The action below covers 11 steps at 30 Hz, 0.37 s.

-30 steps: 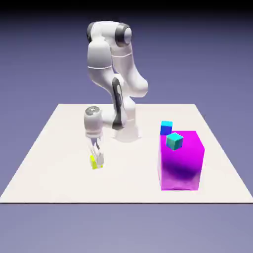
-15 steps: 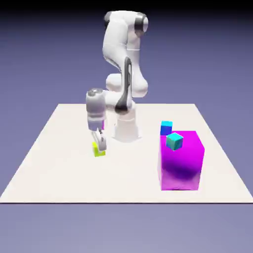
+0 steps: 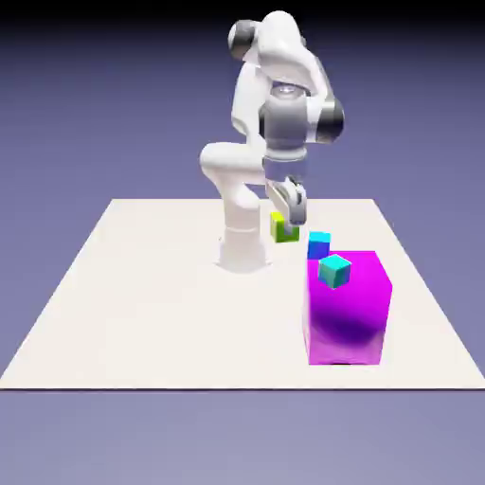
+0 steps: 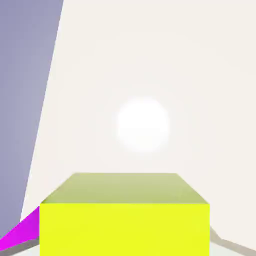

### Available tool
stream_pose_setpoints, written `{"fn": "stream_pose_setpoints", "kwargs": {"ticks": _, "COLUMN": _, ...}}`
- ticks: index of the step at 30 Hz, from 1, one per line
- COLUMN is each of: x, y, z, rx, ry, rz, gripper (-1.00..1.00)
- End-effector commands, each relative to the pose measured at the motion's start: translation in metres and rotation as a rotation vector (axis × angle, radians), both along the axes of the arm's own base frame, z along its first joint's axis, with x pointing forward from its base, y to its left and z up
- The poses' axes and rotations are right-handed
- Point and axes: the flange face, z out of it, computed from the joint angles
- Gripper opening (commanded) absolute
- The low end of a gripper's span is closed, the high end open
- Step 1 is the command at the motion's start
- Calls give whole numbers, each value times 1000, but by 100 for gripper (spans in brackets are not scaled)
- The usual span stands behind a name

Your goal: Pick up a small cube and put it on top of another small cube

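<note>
Jaws point(image 3: 287, 220) closed on the yellow-green cube point(image 3: 284, 228), one finger each side in the hand view. Cube is up off the table point(image 3: 142, 303), by the look of it, carried at the fingertips. Hand view has it large at the bottom edge, between the fingers, its faces squared to them; no long axis to speak of, it's a cube.

Key relation: the likely target. Blue cube point(image 3: 319, 245) sits just beside the held one in the exterior view, toward the exterior view's right and lower in the picture. Teal cube point(image 3: 334, 271) is further the same way, overlapping the magenta block point(image 3: 347, 308) in the picture. Sentence doesn't say which cube gets the stack; blue looks likelier, being nearer in the picture. Only one arm, so no choice there. Next move probably: shift over the target, line up faces, lower, let go. Risk: clipping the block or nudging the target off.

Hard to tell: blue cube's lower part is cut off by the block, so its footing can't be read. Teal's support unclear too. Hand view shows only a magenta sliver at lower left, neither target cube; fingertips mostly hidden by the held cube. True height over the table can't be judged.
</note>
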Motion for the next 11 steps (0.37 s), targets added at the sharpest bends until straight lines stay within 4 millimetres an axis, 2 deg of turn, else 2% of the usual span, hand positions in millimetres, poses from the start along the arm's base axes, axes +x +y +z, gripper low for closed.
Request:
{"fn": "stream_pose_setpoints", "kwargs": {"ticks": 1, "x": -10, "y": 19, "z": 11, "rx": -5, "ry": 5, "rz": -1, "gripper": -100}}
{"fn": "stream_pose_setpoints", "kwargs": {"ticks": 2, "x": -18, "y": 32, "z": 18, "rx": -9, "ry": 8, "rz": -1, "gripper": -100}}
{"fn": "stream_pose_setpoints", "kwargs": {"ticks": 3, "x": -18, "y": 32, "z": 18, "rx": -9, "ry": 8, "rz": -1, "gripper": -100}}
{"fn": "stream_pose_setpoints", "kwargs": {"ticks": 7, "x": -17, "y": 33, "z": -44, "rx": -8, "ry": 8, "rz": -1, "gripper": -100}}
{"fn": "stream_pose_setpoints", "kwargs": {"ticks": 8, "x": -18, "y": 33, "z": -52, "rx": -9, "ry": 8, "rz": -1, "gripper": -100}}
{"fn": "stream_pose_setpoints", "kwargs": {"ticks": 9, "x": -18, "y": 33, "z": -52, "rx": -9, "ry": 8, "rz": -1, "gripper": 100}}
{"fn": "stream_pose_setpoints", "kwargs": {"ticks": 10, "x": -18, "y": 33, "z": -52, "rx": -9, "ry": 8, "rz": -1, "gripper": 100}}
{"fn": "stream_pose_setpoints", "kwargs": {"ticks": 11, "x": -17, "y": 33, "z": -37, "rx": -8, "ry": 8, "rz": -1, "gripper": 100}}
